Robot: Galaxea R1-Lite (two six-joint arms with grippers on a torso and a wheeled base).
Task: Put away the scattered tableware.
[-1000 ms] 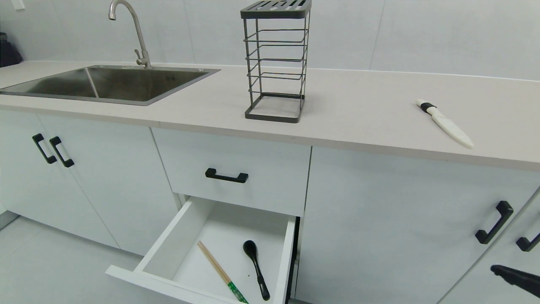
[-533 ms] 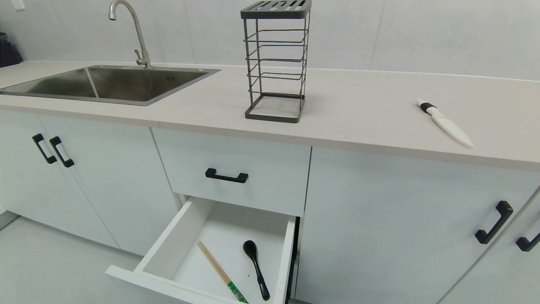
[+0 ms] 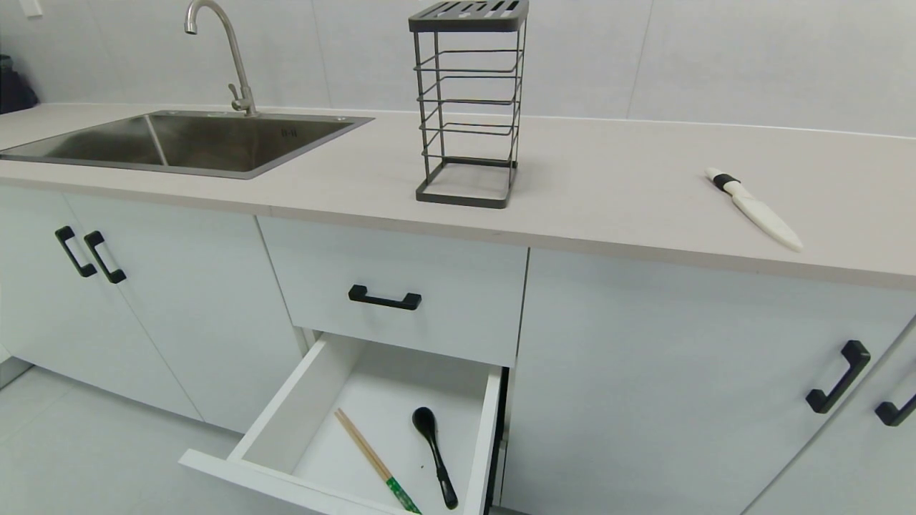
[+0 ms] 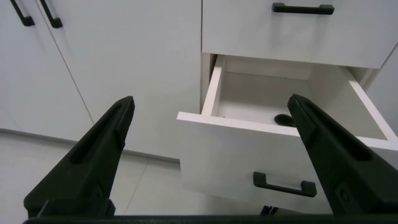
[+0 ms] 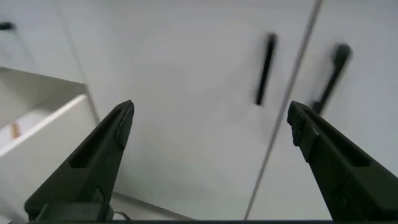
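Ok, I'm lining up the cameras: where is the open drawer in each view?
Head view: open drawer, bottom centre, under the closed drawer.
Left wrist view: front-on, under that closed drawer.
Right wrist view: one corner, beside the cabinet doors.
Shared landmark: closed drawer's black handle, head and left wrist.

Black spoon (image 3: 436, 458), white knife (image 3: 755, 209)

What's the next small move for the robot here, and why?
Probably lift the open right gripper toward the knife on the counter: it is the only piece left out, while chopsticks and spoon already lie in the open drawer.
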